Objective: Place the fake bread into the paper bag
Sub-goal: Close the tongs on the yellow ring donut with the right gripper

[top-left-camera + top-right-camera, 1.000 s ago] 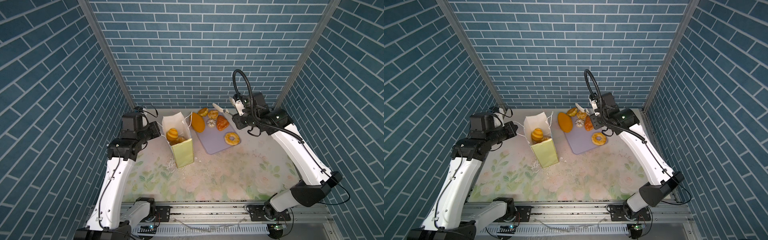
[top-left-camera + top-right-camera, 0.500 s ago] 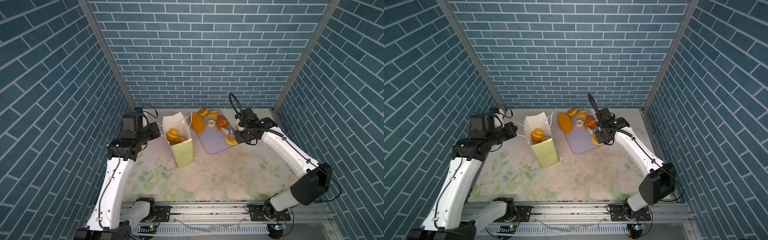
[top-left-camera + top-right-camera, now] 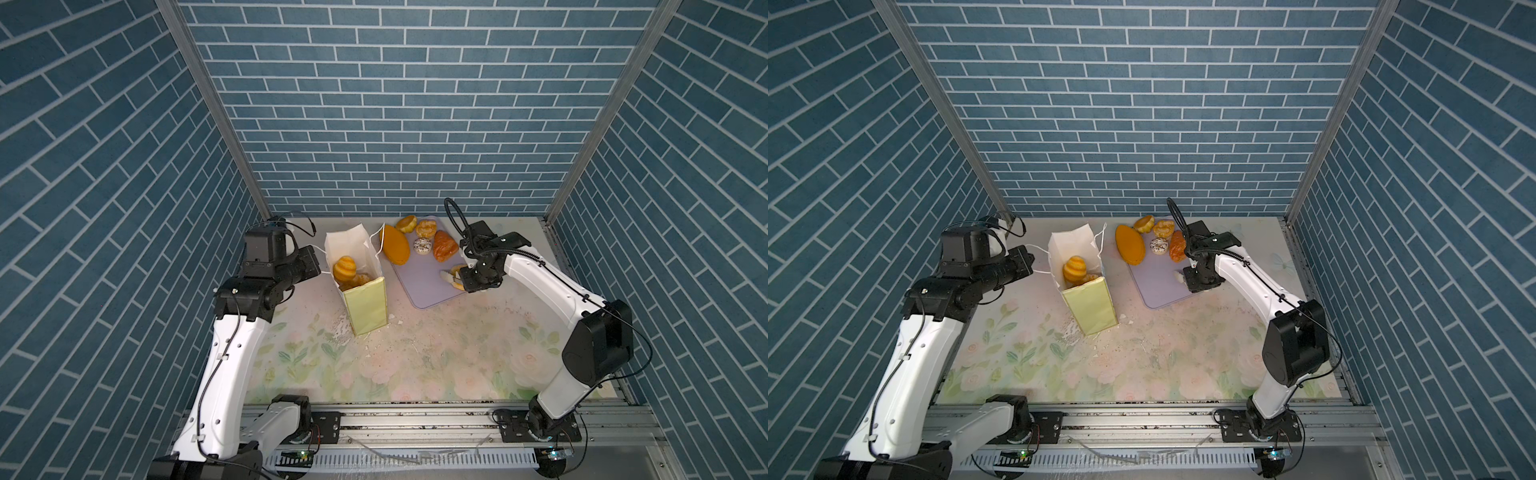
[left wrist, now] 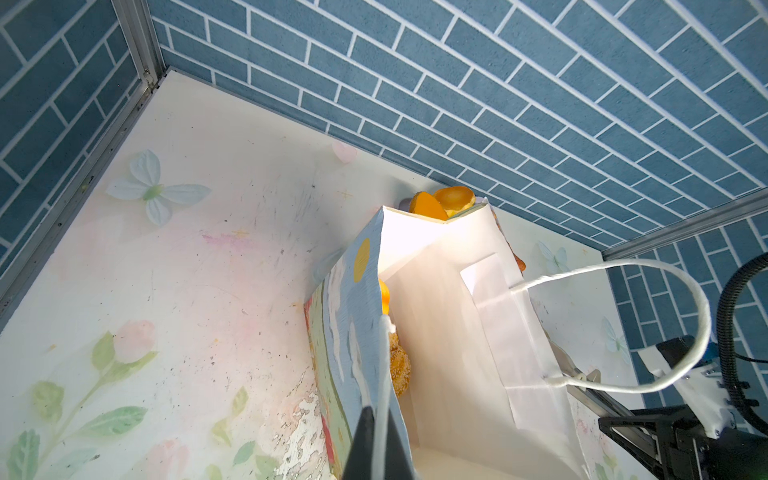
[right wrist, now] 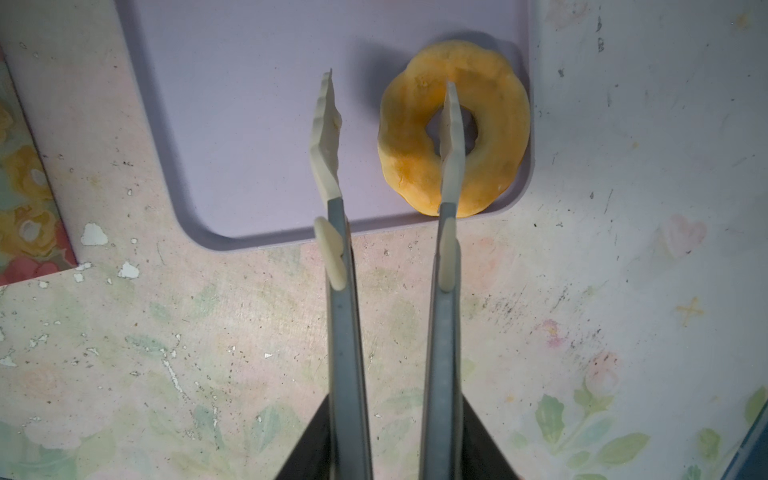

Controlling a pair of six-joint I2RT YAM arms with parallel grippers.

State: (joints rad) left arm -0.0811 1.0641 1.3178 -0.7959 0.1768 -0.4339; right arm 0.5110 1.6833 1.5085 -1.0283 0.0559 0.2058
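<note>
The paper bag (image 3: 365,299) stands open at centre left, with a striped loaf (image 3: 345,268) and a sugary piece (image 4: 399,365) inside. My left gripper (image 4: 379,419) is shut on the bag's near cord handle (image 4: 384,365). My right gripper (image 5: 395,415) is shut on the metal tongs (image 5: 345,332). Their white tips are apart: one (image 5: 453,124) lies over the ring doughnut (image 5: 494,124) at its hole, the other (image 5: 326,124) over bare tray beside it. An oval loaf (image 3: 396,245), croissant (image 3: 445,246), speckled ball (image 3: 423,245) and two buns (image 3: 406,223) lie at the tray's far end.
The lavender tray (image 3: 419,286) lies right of the bag, the doughnut at its near right corner. Blue brick walls (image 3: 395,124) close in the back and both sides. White flakes (image 3: 340,332) dot the floral tabletop (image 3: 415,357) by the bag's foot.
My right arm has dropped from above the tray's far end to the doughnut at its near corner, and the tongs' tips have drawn closer together. The left arm and bag have not moved.
</note>
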